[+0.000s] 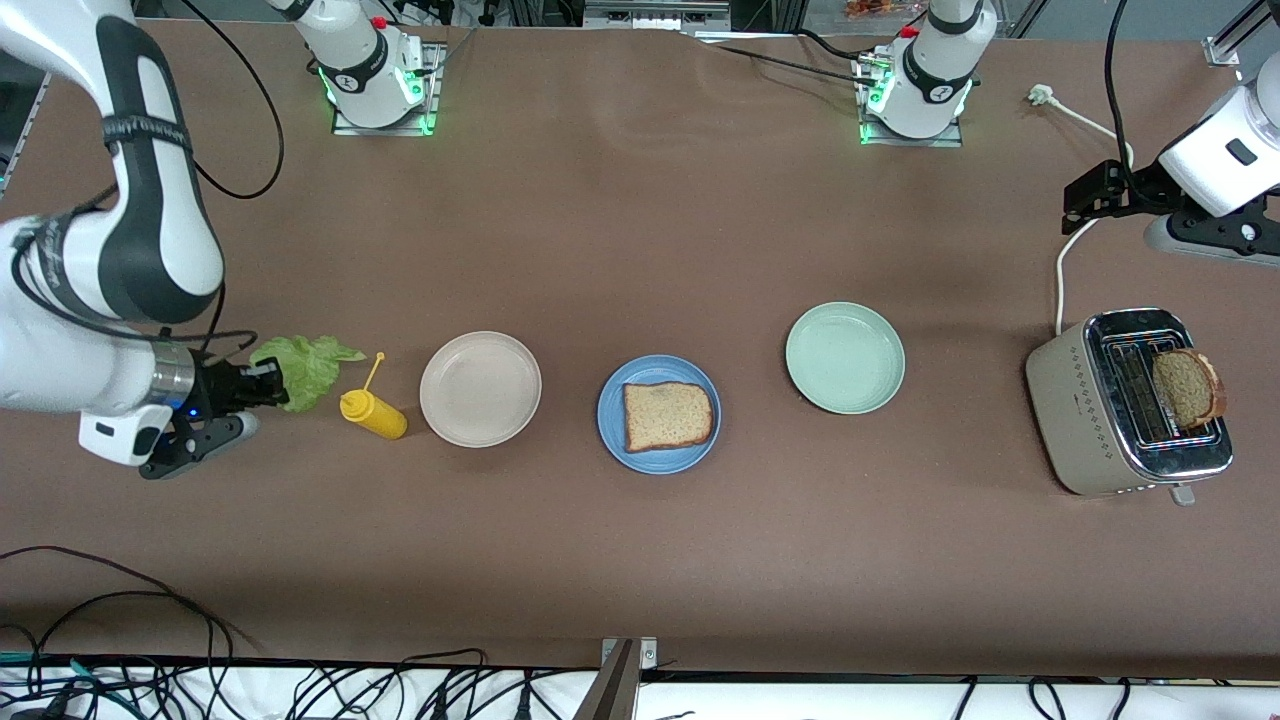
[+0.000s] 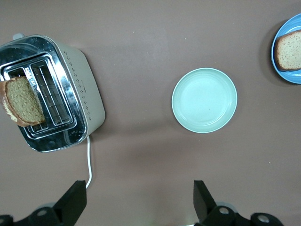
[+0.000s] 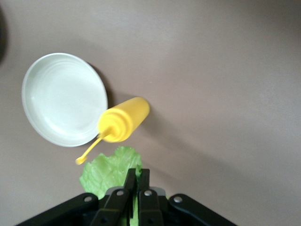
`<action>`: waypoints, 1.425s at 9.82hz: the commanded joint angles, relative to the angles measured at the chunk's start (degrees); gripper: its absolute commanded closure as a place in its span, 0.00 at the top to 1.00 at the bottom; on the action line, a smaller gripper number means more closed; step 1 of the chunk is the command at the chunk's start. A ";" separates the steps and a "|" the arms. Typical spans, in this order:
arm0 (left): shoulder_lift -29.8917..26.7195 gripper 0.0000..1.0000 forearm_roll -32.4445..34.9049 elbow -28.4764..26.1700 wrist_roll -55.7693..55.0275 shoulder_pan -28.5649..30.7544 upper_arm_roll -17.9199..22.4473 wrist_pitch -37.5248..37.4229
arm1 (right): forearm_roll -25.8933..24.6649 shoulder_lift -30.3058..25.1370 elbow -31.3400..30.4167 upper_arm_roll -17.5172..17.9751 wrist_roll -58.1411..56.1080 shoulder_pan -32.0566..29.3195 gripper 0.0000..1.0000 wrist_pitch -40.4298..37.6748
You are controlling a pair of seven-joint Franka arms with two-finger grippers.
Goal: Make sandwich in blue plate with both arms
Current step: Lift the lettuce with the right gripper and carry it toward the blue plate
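Observation:
The blue plate [image 1: 658, 414] sits mid-table with one bread slice [image 1: 667, 415] on it; both show in the left wrist view, the plate [image 2: 282, 70] and the slice [image 2: 289, 50]. A second bread slice [image 1: 1188, 388] stands in the toaster [image 1: 1120, 400], also in the left wrist view [image 2: 21, 101]. My right gripper [image 1: 272, 385] is shut on the green lettuce leaf [image 1: 305, 365] at the right arm's end of the table; it shows in the right wrist view [image 3: 137, 175] pinching the lettuce [image 3: 106, 172]. My left gripper [image 1: 1085, 200] is open and empty, up over the table near the toaster; its fingertips [image 2: 75, 193] stand wide apart.
A yellow squeeze bottle [image 1: 375, 412] lies beside the lettuce. A beige plate [image 1: 480, 388] and a pale green plate [image 1: 845, 357] flank the blue plate. The toaster's white cord [image 1: 1062, 262] runs toward the left arm's base.

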 commanded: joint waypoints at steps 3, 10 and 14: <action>-0.82 1.00 -0.10 -0.90 1.09 0.25 -0.04 1.06 | -0.71 -4.66 3.44 -0.28 -0.03 5.65 0.00 -9.37; -0.11 1.00 -0.37 -0.90 1.09 0.51 0.84 1.59 | 14.37 8.32 15.65 -12.84 22.73 24.56 0.00 -7.28; 0.50 1.00 -0.28 -0.81 1.09 0.51 1.54 2.12 | 15.99 16.94 22.70 -15.84 32.64 31.95 0.00 -5.78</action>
